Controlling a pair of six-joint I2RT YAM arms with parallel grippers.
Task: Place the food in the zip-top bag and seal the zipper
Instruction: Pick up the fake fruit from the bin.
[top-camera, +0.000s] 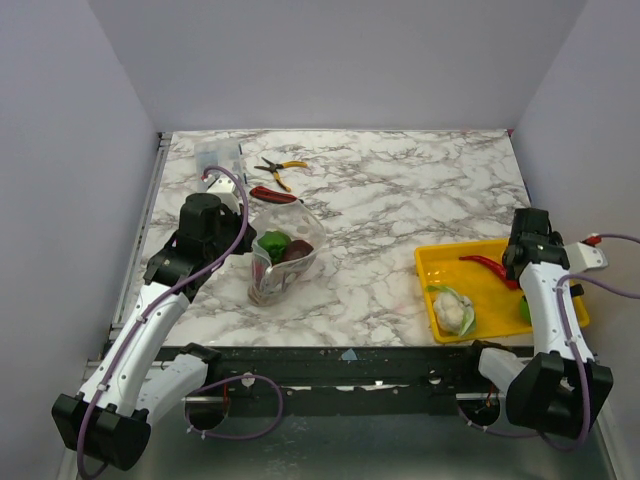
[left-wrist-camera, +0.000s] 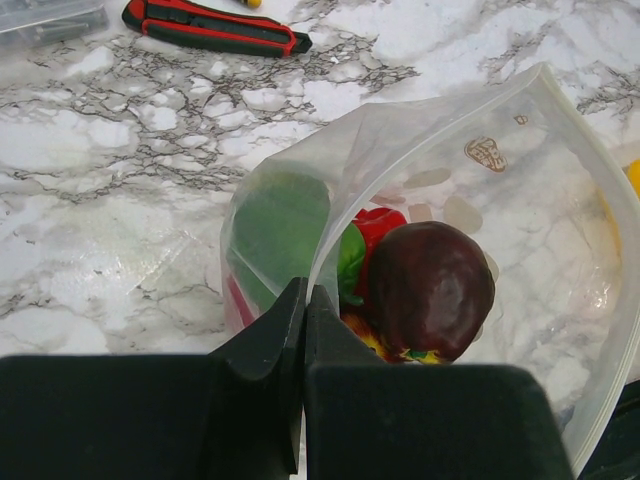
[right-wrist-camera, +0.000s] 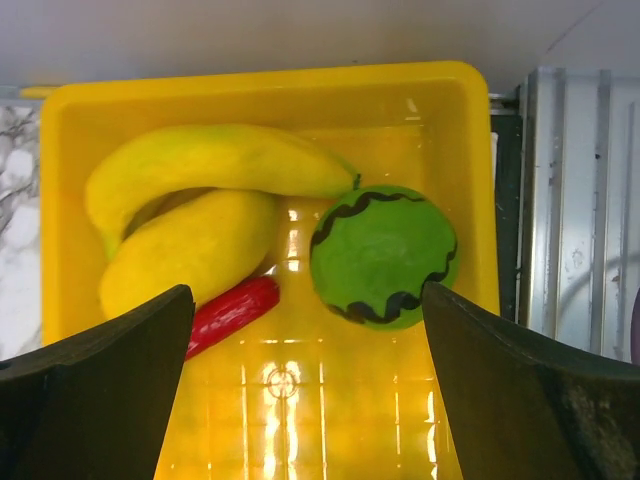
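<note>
Left gripper (left-wrist-camera: 303, 300): jaws were pressed fully together, pinching the near rim of the zip-top bag (left-wrist-camera: 560, 250) between the fingertips.
Zip-top bag: lay on the marble table (top-camera: 400, 200) left of centre, with its mouth gaping wide toward the left wrist camera.
Zipper (left-wrist-camera: 450, 92): ran round the open mouth as a pale band; its two sides stood well apart, unsealed.
Food in the bag: a round maroon piece (left-wrist-camera: 430, 290) sat nearest the mouth, a red piece (left-wrist-camera: 378, 222) just beside it, and a green piece (left-wrist-camera: 280, 225) showed through the plastic on the left.
Right gripper (right-wrist-camera: 305, 300): jaws were spread wide with nothing between them, hanging over the yellow tray (right-wrist-camera: 260, 90).
Yellow tray: sat at the table's near right side, well apart from the bag.
Food in the tray: a green striped ball (right-wrist-camera: 382, 255), two yellow fruits (right-wrist-camera: 215, 165) touching each other, a red chili (right-wrist-camera: 235, 308) beside the lower one, and a pale leafy piece (top-camera: 453, 310) in the near left corner.
Utility knife (left-wrist-camera: 215, 28): red and black, lay just beyond the bag.
Pliers (top-camera: 280, 168): yellow-handled, lay farther back.
Clear box (top-camera: 218, 155): stood at the far left corner.
</note>
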